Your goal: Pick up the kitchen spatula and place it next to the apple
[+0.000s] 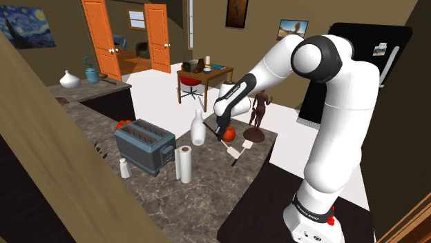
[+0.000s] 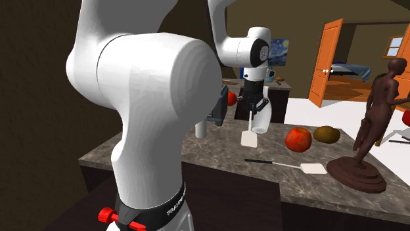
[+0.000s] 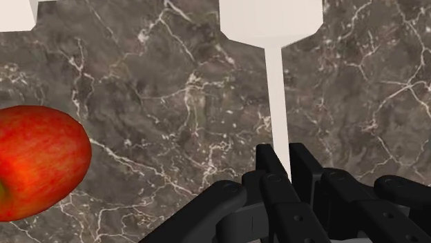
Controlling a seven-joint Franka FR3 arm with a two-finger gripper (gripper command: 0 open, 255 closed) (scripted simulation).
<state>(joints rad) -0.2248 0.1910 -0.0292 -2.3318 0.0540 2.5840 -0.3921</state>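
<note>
Hanging blade-down from the gripper point(image 2: 253, 113), the spatula point(image 2: 248, 137) is gripped at the top of its thin white handle, on which the two black fingers point(image 3: 271, 160) are pressed narrowly from either side. Its flat white blade is seen low over the dark marbled counter point(image 2: 223, 164); whether the blade's edge touches the stone cannot be told. The apple point(image 2: 298, 139), red with orange streaks, is set on the counter to the second exterior view's right of the blade, near it but apart from it. In the wrist view the apple is shown off to one side of the handle, with bare counter between them. A second spatula point(image 2: 289, 165), black-handled and white-bladed, is laid flat on the counter nearer the camera than the apple in the second exterior view, its blade pointed towards a dark brown statue point(image 2: 374, 111) at that view's right. A brownish round fruit point(image 2: 326, 134) is placed just beside the apple, on its right. In the shoulder view a grey-blue toaster point(image 1: 144, 145), a white paper roll point(image 1: 184, 164), a small white shaker point(image 1: 124, 168) and a white bottle point(image 1: 198, 128) are found on the counter's left part, the bottle being nearest to the gripper. The white arm point(image 1: 276, 65) is extended over the counter from the shoulder view's lower right.
</note>
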